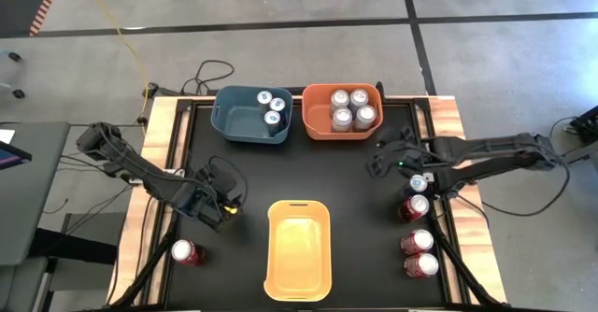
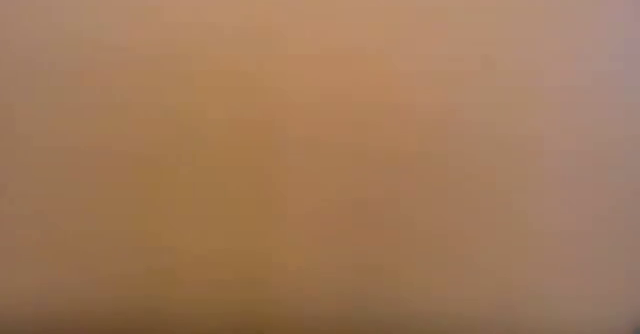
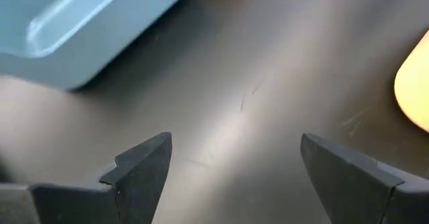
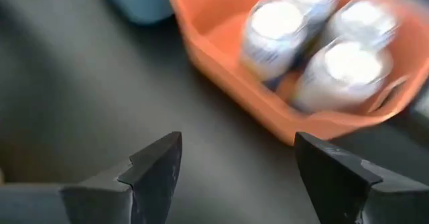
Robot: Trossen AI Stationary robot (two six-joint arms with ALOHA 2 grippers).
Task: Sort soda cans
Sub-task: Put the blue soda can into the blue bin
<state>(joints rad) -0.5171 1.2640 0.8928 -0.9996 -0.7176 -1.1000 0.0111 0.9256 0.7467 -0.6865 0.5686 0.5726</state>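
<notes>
In the high view, three blue soda cans (image 1: 268,106) stand in the blue bin (image 1: 234,125), and several silver cans (image 1: 350,108) stand in the orange bin (image 1: 318,130). Three red cans (image 1: 417,242) stand in a row by the table's right edge. A further can (image 1: 418,183) is partly under my right arm. One red can (image 1: 185,252) stands at the near left. My left gripper (image 1: 230,206) (image 3: 234,163) hangs open over bare mat left of the yellow bin. My right gripper (image 1: 377,163) (image 4: 234,163) hangs open just near of the orange bin (image 4: 221,70).
The yellow bin (image 1: 299,249) sits with nothing in it at the near middle, and its edge (image 3: 415,83) shows in the left wrist view. The blue bin (image 3: 87,23) lies beyond my left gripper. The low view is filled by a blurred orange-tan surface.
</notes>
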